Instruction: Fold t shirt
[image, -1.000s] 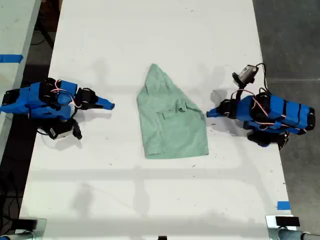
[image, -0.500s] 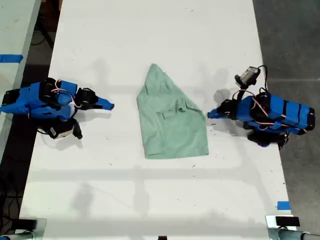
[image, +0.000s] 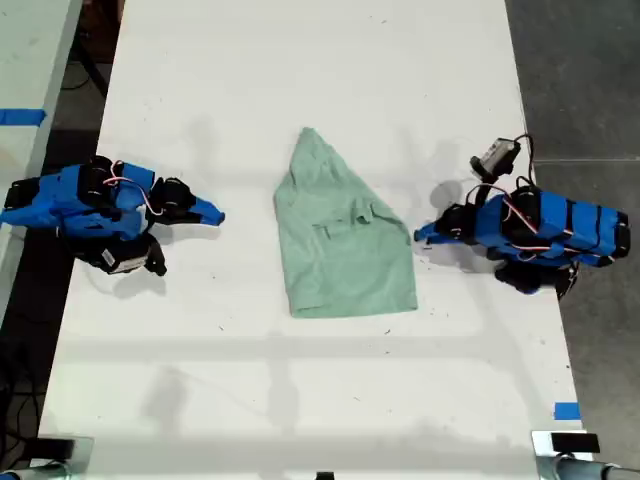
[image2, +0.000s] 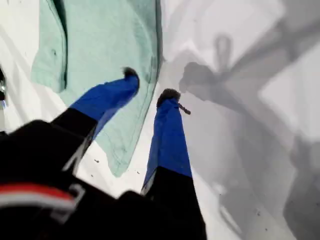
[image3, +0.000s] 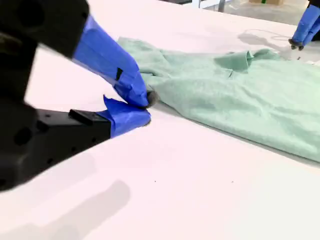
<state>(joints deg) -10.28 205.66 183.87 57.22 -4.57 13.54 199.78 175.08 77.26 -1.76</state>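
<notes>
My first gripper (image2: 149, 84), blue with dark tips, has its jaws spread a little and holds nothing; it hangs over the edge of the t shirt (image2: 102, 45), one tip above the cloth and the other above bare table. In the exterior view this gripper (image: 424, 235) sits at the view's right, just beside the shirt's edge.

My second gripper (image3: 142, 110) has its blue jaws pressed together at the tips, empty, low over the white table and near the shirt's (image3: 240, 95) nearest edge without touching it. In the exterior view it (image: 214, 214) points inward from the view's left, with open tabletop between it and the cloth.

The pale mint-green t shirt (image: 340, 240) lies wrinkled and partly folded in the middle of the white table (image: 300, 400), narrow at its far end and wider at its near end. Nothing lies between either gripper and the shirt.

Blue tape (image: 566, 411) marks the white table's edge at the exterior view's lower right, and another strip (image: 22, 116) sits on a neighbouring surface at its left.
</notes>
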